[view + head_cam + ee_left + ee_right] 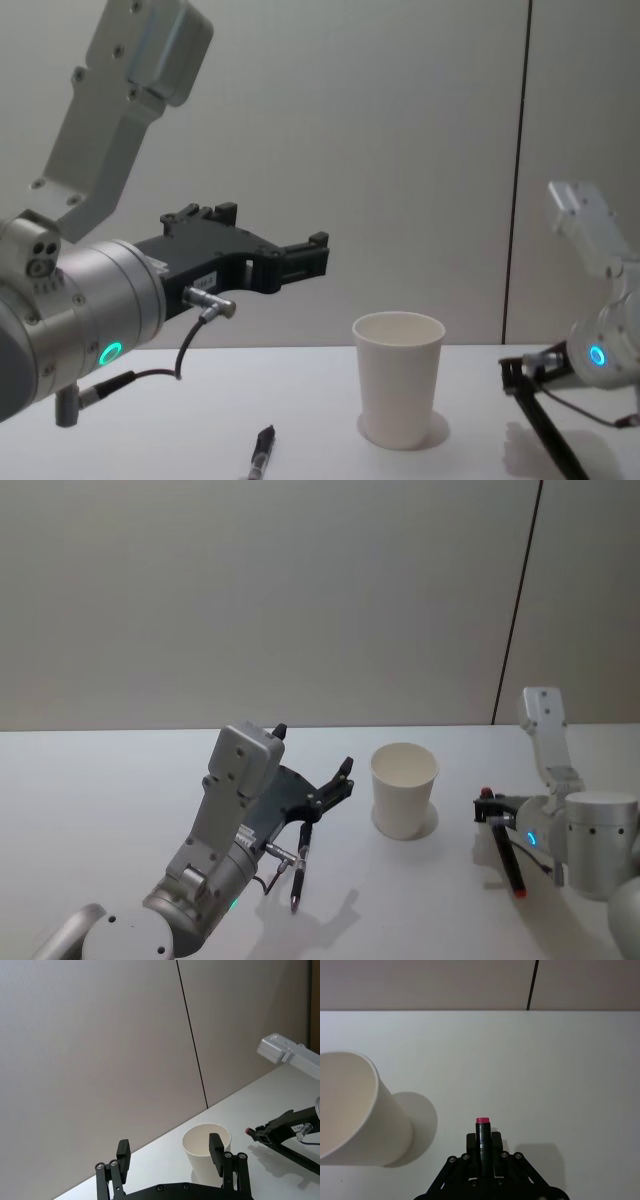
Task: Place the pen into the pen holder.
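The pen holder, a white paper cup (404, 790) (398, 380), stands upright at mid table. To its right my right gripper (488, 805) (482, 1138) sits low over the table, shut on a black pen (482, 1130) whose red end (248, 1131) points toward the back wall. My left gripper (315, 752) (169, 1149) (275, 235) hangs open above the table, left of the cup, holding nothing. Below it a second dark pen (300, 868) (262, 452) lies flat on the table.
The white table (120, 800) runs back to a plain grey wall with a dark vertical seam (515, 610). Bare table surface lies all around the cup.
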